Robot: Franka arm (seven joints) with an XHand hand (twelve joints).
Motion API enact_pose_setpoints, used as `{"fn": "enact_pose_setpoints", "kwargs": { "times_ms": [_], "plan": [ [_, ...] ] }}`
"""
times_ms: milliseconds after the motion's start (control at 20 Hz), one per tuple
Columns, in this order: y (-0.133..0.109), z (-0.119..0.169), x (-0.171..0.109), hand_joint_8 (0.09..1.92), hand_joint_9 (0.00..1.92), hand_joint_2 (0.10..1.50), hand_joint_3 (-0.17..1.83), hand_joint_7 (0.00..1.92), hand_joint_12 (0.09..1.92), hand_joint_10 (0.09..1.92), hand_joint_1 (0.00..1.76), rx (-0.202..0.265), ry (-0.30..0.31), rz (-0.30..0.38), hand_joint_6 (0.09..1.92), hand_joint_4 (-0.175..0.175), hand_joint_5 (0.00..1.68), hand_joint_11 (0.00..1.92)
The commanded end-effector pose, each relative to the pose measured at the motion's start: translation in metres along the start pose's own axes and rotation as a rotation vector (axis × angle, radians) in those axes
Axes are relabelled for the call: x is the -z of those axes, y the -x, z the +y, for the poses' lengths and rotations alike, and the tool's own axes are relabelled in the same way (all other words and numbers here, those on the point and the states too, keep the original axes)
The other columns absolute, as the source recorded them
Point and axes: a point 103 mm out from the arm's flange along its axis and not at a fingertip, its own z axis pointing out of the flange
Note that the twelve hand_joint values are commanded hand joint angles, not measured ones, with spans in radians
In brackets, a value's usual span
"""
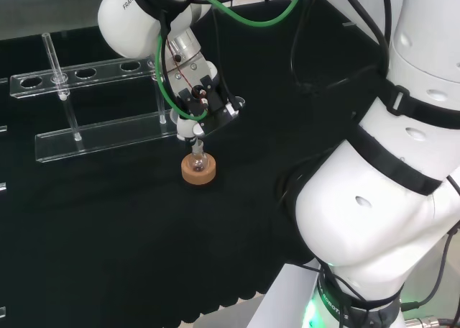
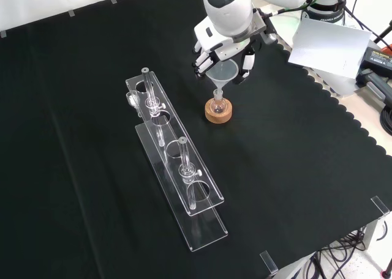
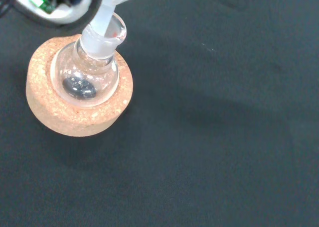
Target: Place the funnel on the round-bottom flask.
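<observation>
A small clear round-bottom flask (image 2: 218, 101) stands upright in a cork ring (image 2: 218, 114) on the black cloth. Above it is a clear funnel (image 2: 222, 74), whose stem reaches down into the flask's neck. The hand (image 2: 229, 43) comes in from the top of the front view, with its fingers (image 2: 201, 61) curled on both sides of the funnel's cone. In the wrist view the funnel stem (image 3: 103, 21) sits inside the mouth of the flask (image 3: 89, 75), which rests in the cork ring (image 3: 55, 115). In the head view the hand (image 1: 198, 90) hangs right over the flask (image 1: 197, 160) and hides the funnel.
A long clear test-tube rack (image 2: 177, 169) with upright tubes lies left of the flask in the front view, and behind it in the head view (image 1: 93, 137). A white sheet (image 2: 327, 43) lies past the cloth's scalloped edge at the front view's upper right.
</observation>
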Motion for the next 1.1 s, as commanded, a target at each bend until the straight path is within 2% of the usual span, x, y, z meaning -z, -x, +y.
{"fn": "enact_pose_setpoints", "kwargs": {
  "times_ms": [50,650,1100],
  "plan": [
    [-0.0038,0.0032,-0.0054,0.76,1.12,0.71,0.63,0.74,1.07,0.43,0.92,0.004,-0.017,-0.008,0.84,-0.047,0.77,0.84],
    [-0.003,0.0071,-0.0128,0.77,1.09,0.71,0.63,0.73,1.06,0.43,0.91,0.002,-0.044,-0.002,0.84,-0.051,0.75,0.84],
    [-0.0052,0.0085,-0.0152,0.81,0.92,0.69,0.65,0.6,1.16,0.5,0.86,0.01,-0.07,0.006,0.84,-0.058,0.56,0.7]
  ]
}}
